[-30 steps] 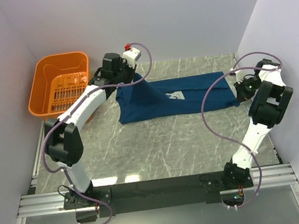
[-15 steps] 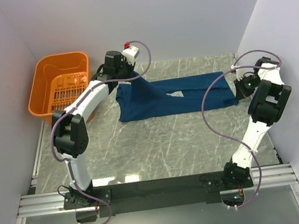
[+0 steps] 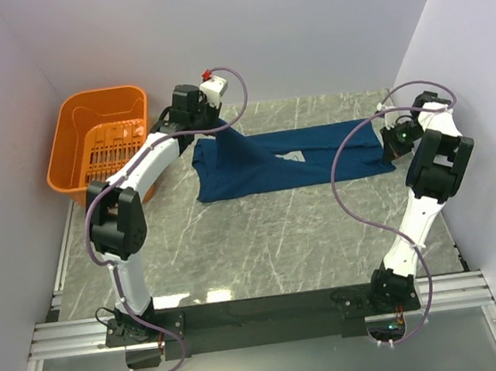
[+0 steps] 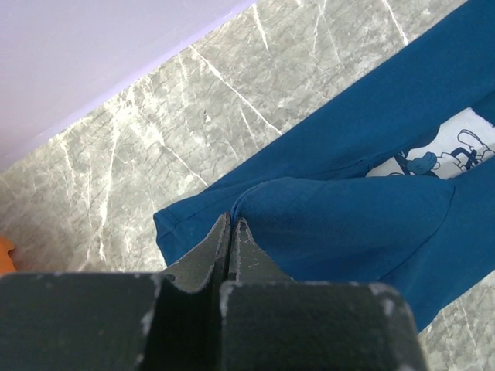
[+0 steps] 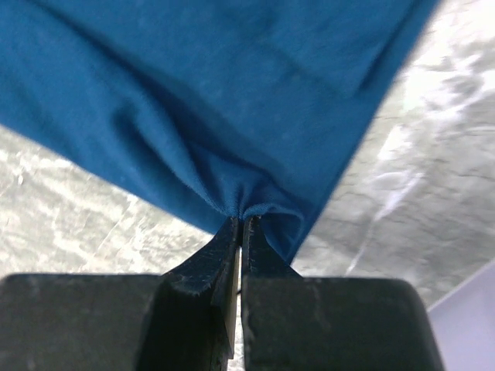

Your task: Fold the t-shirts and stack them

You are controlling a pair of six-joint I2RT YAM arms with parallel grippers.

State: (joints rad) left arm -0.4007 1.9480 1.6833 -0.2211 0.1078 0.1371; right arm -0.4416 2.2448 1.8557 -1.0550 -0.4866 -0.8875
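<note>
One dark blue t-shirt [image 3: 281, 159] lies stretched across the far half of the marble table, its white cartoon print [image 3: 294, 156] partly covered by a fold. My left gripper [image 3: 216, 125] is shut on the shirt's left edge and lifts it into a peak; the wrist view shows the cloth [image 4: 348, 216] pinched at the fingertips [image 4: 232, 220]. My right gripper [image 3: 392, 139] is shut on the shirt's right edge, with the fabric [image 5: 201, 116] bunched at the fingertips [image 5: 240, 220].
An orange plastic basket [image 3: 100, 144] stands at the far left, beside the left arm. White walls close in the back and both sides. The marble table [image 3: 263, 237] runs bare toward the arm bases.
The lifted near edge has been lowered a little. My right gripper has moved toward the back wall with its edge.
</note>
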